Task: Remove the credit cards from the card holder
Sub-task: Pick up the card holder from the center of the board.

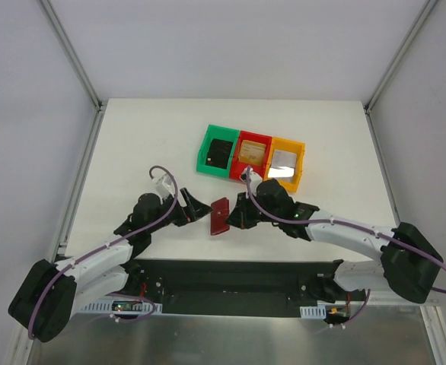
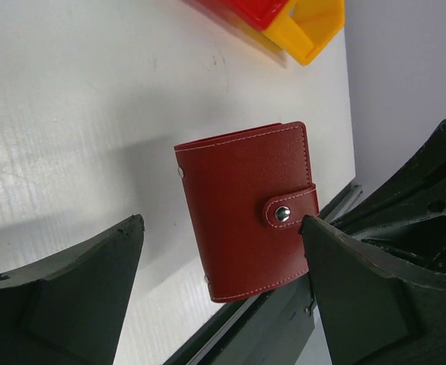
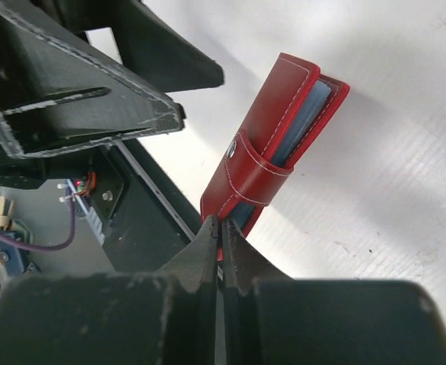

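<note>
The red card holder (image 1: 220,216) is closed, its tab snapped, and held on edge above the table. My right gripper (image 3: 221,230) is shut on its lower edge; blue-grey pockets show between the covers (image 3: 272,152). My left gripper (image 2: 221,228) is open, its fingers on either side of the holder (image 2: 242,209), with the right fingertip (image 2: 314,232) at the snap tab. In the top view the left gripper (image 1: 196,209) is just left of the holder and the right gripper (image 1: 237,216) just right of it. A black card (image 1: 220,152), a tan-gold card (image 1: 251,151) and a silvery card (image 1: 285,160) lie in the bins.
The green bin (image 1: 209,144), the red bin (image 1: 253,137) and the orange bin (image 1: 302,156) stand in a row just behind the grippers. The dark base rail (image 1: 223,277) runs along the near table edge. White table lies to the left and far side.
</note>
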